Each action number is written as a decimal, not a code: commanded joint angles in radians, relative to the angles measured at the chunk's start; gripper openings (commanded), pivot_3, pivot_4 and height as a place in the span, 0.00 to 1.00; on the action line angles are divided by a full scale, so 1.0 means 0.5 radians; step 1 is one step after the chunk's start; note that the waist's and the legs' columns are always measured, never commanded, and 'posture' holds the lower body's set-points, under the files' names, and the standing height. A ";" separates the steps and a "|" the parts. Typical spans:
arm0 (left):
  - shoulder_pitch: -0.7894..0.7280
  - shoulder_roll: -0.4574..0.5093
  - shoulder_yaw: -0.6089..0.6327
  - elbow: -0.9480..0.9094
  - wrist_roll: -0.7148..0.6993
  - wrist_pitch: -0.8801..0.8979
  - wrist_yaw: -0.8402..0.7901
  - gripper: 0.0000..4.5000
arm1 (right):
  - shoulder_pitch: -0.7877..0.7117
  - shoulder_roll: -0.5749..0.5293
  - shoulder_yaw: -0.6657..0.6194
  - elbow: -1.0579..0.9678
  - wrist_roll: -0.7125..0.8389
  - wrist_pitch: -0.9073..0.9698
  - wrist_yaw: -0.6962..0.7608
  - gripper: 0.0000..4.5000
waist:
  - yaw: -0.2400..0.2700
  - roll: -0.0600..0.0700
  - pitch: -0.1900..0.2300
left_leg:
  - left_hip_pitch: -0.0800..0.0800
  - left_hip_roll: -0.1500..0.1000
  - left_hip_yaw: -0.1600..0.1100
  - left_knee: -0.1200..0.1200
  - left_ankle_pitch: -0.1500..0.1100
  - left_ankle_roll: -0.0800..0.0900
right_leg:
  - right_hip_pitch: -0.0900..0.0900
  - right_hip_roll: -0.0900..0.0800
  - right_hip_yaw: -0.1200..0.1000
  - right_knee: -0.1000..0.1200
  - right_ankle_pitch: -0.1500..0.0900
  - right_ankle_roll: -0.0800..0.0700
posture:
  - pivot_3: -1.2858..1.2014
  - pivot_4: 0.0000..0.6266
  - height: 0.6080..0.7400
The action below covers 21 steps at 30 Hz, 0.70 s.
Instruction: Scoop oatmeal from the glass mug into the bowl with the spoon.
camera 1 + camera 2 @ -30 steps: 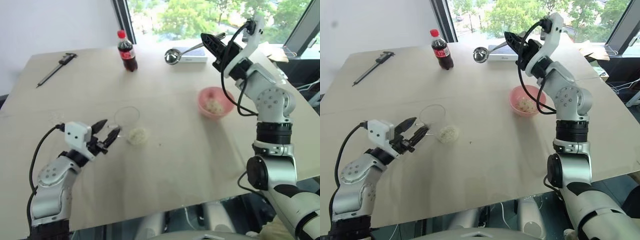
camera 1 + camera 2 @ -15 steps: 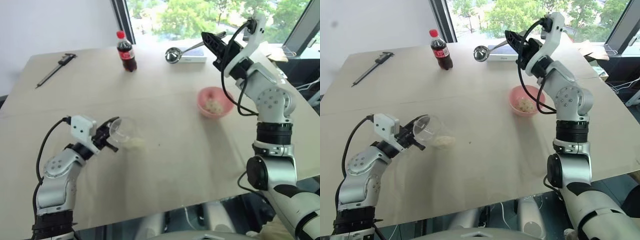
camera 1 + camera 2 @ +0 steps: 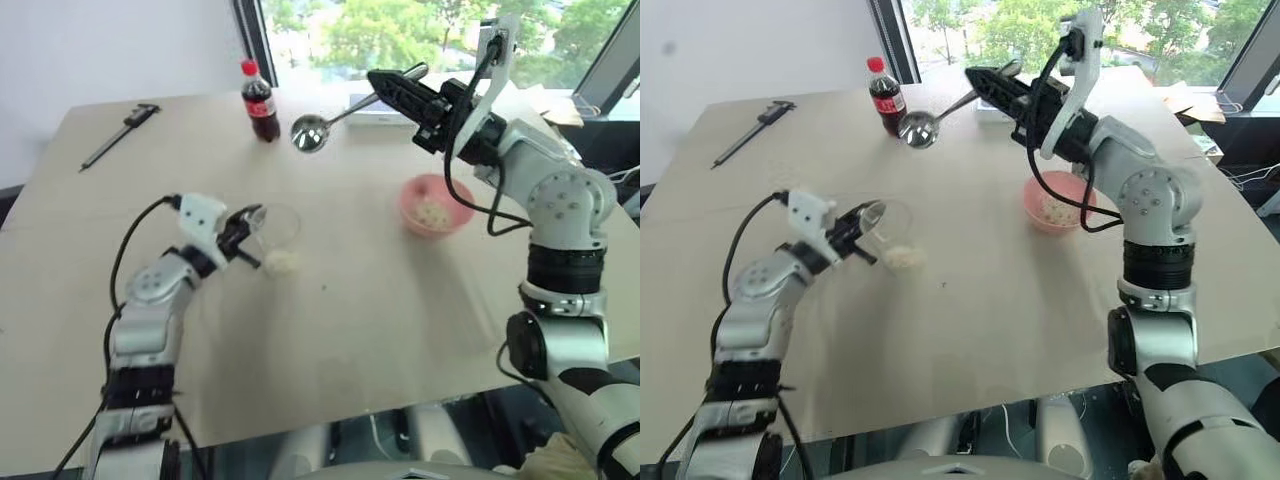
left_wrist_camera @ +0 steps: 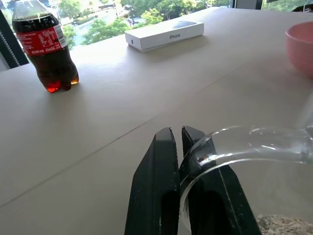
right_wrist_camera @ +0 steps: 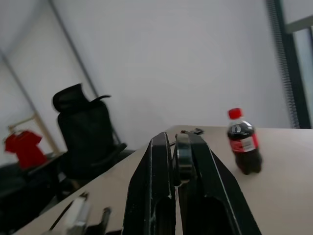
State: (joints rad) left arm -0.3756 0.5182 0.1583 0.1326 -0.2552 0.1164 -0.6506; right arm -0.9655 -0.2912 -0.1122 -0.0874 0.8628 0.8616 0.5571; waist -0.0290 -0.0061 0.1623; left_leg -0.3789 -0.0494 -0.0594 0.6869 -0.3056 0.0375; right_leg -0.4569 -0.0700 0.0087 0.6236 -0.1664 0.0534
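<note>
The left gripper (image 3: 243,222) pinches the glass mug (image 3: 274,228), apparently by its rim, oatmeal (image 3: 283,263) inside it; the right gripper (image 3: 385,84) clamps the spoon (image 3: 312,131), raised at the pink bowl's (image 3: 433,208) ten o'clock.

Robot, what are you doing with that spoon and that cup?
The robot is moving oatmeal from a glass mug into a pink bowl. Its left hand is pinching the mug's rim and tipping it, and some oatmeal sits low inside. Its right hand holds the spoon by the handle, up in the air between the cola bottle and the bowl. The bowl already has some oatmeal in it.
</note>
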 commanded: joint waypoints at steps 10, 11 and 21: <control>-0.764 -0.133 -0.151 0.806 0.167 -0.480 -0.101 0.01 | 0.046 -0.097 0.336 -0.004 -0.490 -0.342 0.174 0.00 | -0.020 -0.002 0.000 | -0.004 -0.001 0.001 0.000 0.000 0.000 | -0.003 -0.001 0.000 0.000 0.000 0.001 | 0.52 0.24 1.00; -0.777 -0.133 -0.156 0.835 0.174 -0.503 -0.107 0.01 | 0.049 -0.096 0.343 0.007 -0.516 -0.359 0.180 0.00 | -0.020 -0.002 0.000 | -0.005 -0.001 0.001 0.000 0.000 0.000 | -0.003 -0.001 0.000 0.001 0.000 0.001 | 0.52 0.24 1.00; -0.851 -0.132 -0.199 0.984 0.249 -0.628 -0.160 0.01 | 0.088 -0.107 0.480 0.048 -0.772 -0.449 0.224 0.00 | -0.021 -0.002 0.000 | -0.013 -0.001 0.004 0.002 0.001 -0.001 | -0.016 -0.001 0.003 0.002 0.000 0.001 | 0.52 0.24 1.00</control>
State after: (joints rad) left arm -0.7566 0.4436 0.0576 0.6425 -0.1349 -0.1617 -0.7248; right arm -0.9138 -0.3353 0.1146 -0.0421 0.5130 0.6681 0.6589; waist -0.0397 -0.0069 0.1622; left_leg -0.3856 -0.0499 -0.0577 0.6879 -0.3052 0.0369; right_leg -0.4649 -0.0706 0.0103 0.6248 -0.1662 0.0538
